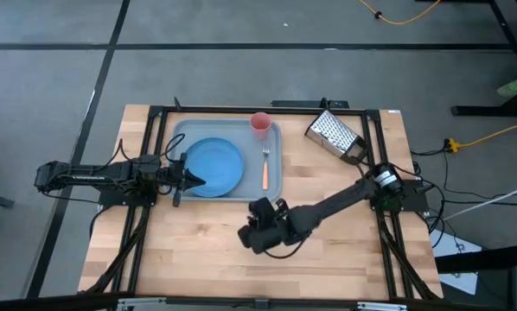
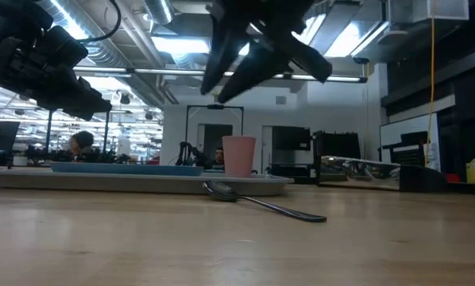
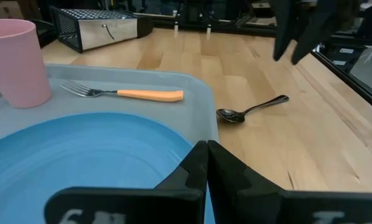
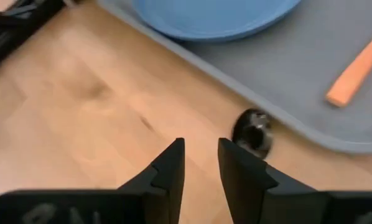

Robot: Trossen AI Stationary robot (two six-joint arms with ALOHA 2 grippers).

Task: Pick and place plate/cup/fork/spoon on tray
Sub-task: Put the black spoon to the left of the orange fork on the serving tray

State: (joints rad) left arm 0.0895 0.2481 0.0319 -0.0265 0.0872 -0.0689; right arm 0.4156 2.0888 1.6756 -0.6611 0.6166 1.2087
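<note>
The grey-blue tray [image 1: 274, 186] holds the blue plate [image 1: 215, 166], the pink cup [image 1: 260, 123] at its far edge, and the orange-handled fork [image 1: 265, 170] at its right. The dark spoon [image 3: 248, 111] lies flat on the wood just off the tray's near right corner. It also shows in the low view [image 2: 261, 203], and its bowl shows in the right wrist view [image 4: 253, 132]. In the high view my right arm hides it. My left gripper [image 3: 206, 155] is shut and empty above the plate's near left rim. My right gripper [image 4: 201, 163] hangs above the table near the spoon, fingers a little apart, empty.
A metal box grater [image 1: 335, 136] lies on the table at the far right, beyond the tray. Bare wood [image 1: 198, 250] stretches along the table's near half. The tray's raised rim [image 3: 201, 93] stands between the spoon and the fork.
</note>
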